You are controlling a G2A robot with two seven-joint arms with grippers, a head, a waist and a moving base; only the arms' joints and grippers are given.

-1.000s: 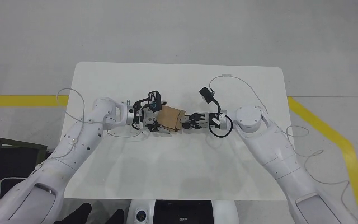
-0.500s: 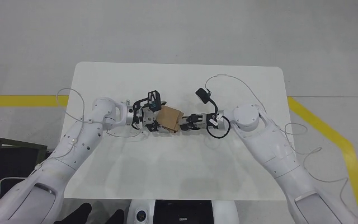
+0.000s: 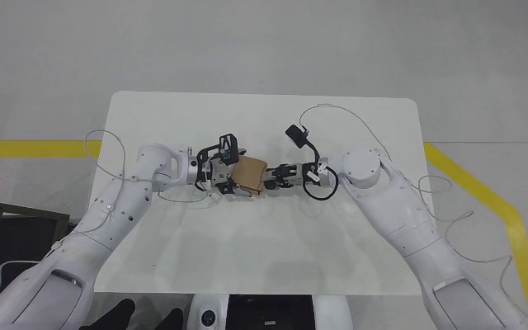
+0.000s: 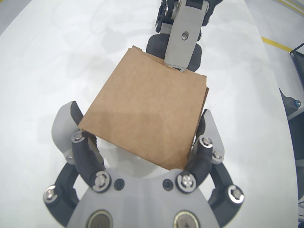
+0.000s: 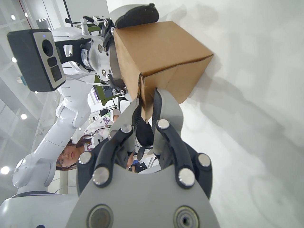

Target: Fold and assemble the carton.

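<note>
A brown cardboard carton [image 3: 249,174] stands folded into a box shape at the middle of the white table [image 3: 363,247]. My left gripper [image 3: 224,178] is open around it at one end. In the left wrist view its fingers [image 4: 209,129] are at two opposite sides of the carton [image 4: 147,105]. My right gripper [image 3: 271,177] meets the carton from the opposite end. In the right wrist view this gripper [image 5: 147,104] is shut on a thin cardboard edge at the carton's [image 5: 161,48] corner. The same right gripper [image 4: 181,48] appears beyond the carton in the left wrist view.
A thin white cable [image 3: 346,111] arcs over the far right part of the table and another white cable [image 3: 103,153] hangs off the left edge. A black cable [image 3: 318,191] loops at the right wrist. Wide bare table lies in front and behind the carton.
The right arm has shifted slightly to the left, closing in on the carton. The carton and left gripper have barely moved.
</note>
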